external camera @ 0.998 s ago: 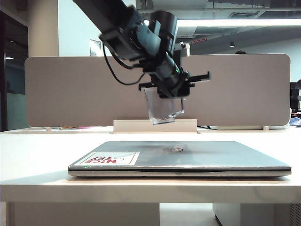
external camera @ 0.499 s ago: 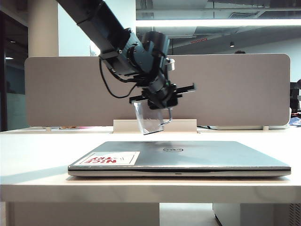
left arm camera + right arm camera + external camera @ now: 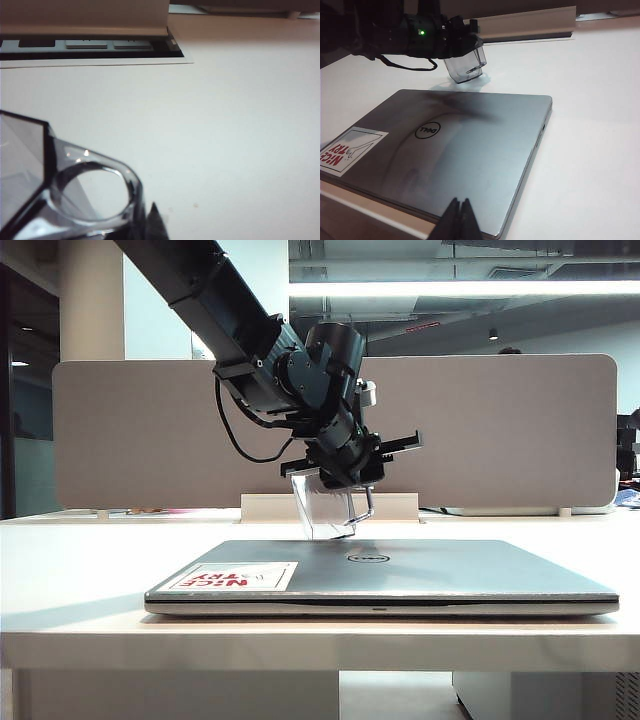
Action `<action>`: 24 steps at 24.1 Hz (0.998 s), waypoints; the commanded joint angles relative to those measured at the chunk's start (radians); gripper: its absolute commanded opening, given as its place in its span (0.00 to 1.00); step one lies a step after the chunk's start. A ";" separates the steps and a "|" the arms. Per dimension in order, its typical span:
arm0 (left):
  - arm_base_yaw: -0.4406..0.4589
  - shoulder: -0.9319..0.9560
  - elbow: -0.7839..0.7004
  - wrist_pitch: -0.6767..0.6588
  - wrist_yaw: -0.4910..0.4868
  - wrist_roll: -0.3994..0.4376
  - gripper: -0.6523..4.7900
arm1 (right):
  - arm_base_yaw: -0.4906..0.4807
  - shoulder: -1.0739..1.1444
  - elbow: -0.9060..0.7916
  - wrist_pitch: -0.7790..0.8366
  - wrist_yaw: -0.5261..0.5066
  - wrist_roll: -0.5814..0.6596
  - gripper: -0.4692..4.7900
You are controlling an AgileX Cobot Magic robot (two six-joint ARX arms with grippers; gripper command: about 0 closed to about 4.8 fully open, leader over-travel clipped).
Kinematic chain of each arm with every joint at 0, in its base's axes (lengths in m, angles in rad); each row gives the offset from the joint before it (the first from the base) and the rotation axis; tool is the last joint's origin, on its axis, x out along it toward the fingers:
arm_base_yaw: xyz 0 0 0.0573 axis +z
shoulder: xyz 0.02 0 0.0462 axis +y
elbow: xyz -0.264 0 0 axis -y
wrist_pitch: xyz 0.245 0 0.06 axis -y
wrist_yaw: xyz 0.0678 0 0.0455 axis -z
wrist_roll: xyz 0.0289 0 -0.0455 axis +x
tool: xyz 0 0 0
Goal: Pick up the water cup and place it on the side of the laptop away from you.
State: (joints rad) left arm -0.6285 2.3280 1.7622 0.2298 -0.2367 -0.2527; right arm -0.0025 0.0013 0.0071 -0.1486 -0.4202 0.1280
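The clear water cup (image 3: 325, 508) hangs tilted just above the table behind the far edge of the closed silver laptop (image 3: 400, 570). My left gripper (image 3: 345, 468) is shut on the cup's thin handle. In the left wrist view the cup (image 3: 90, 192) fills the near corner, with one dark fingertip (image 3: 154, 224) against its handle and white tabletop beneath. The right wrist view shows the cup (image 3: 465, 67) beyond the laptop (image 3: 465, 150), close to the table. My right gripper (image 3: 460, 217) is shut and empty over the laptop's near edge.
A grey partition panel (image 3: 500, 430) stands along the back of the white table (image 3: 80, 570). A white raised strip (image 3: 400, 506) runs at its foot, right behind the cup. A white-and-red sticker (image 3: 235, 577) marks the laptop's near left corner.
The left arm has carried the cup leftward and lower, from well above the table down to just behind the laptop's far edge. The right gripper has stayed still.
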 commanded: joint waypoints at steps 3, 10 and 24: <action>-0.007 0.013 0.006 0.011 -0.005 0.001 0.11 | 0.001 -0.002 -0.004 0.011 -0.001 0.003 0.07; -0.022 0.013 0.007 0.009 -0.002 0.002 0.12 | 0.001 -0.002 -0.004 0.011 -0.001 0.004 0.07; -0.026 0.015 0.007 0.003 -0.003 0.002 0.17 | 0.001 -0.002 -0.004 0.011 -0.001 0.004 0.07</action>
State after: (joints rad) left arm -0.6518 2.3425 1.7645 0.2272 -0.2428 -0.2516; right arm -0.0025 0.0013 0.0067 -0.1486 -0.4202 0.1280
